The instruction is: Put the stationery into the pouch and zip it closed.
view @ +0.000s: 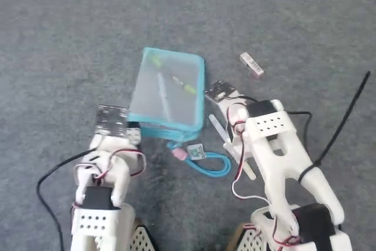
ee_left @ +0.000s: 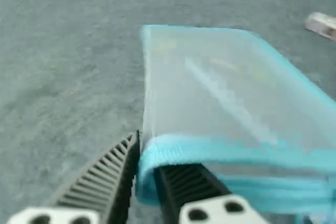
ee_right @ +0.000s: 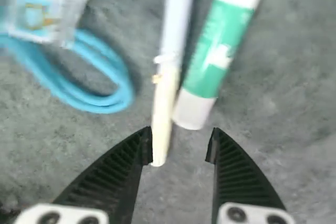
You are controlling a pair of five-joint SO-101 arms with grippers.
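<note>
A: Pouch, where is it?
B: The mesh pouch (view: 167, 89) lies on the grey table (view: 59, 39). The left gripper (ee_left: 147, 156) is pinching its near turquoise edge.
A: And rightward?
B: A blue cord loop (ee_right: 100, 77), then the right gripper (ee_right: 180, 135), partly open around a white pen (ee_right: 176, 40), with a glue stick (ee_right: 218, 51) beside it. Farthest right, perhaps an eraser (view: 251, 64).

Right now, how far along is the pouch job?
Done: a few items already show through the pouch. In hand: the left gripper is shut on the pouch's blue edge; the right gripper hangs open over the pen and glue stick, gripping neither. Left: those two, the small white block lying beyond the pouch, then zipping.
</note>
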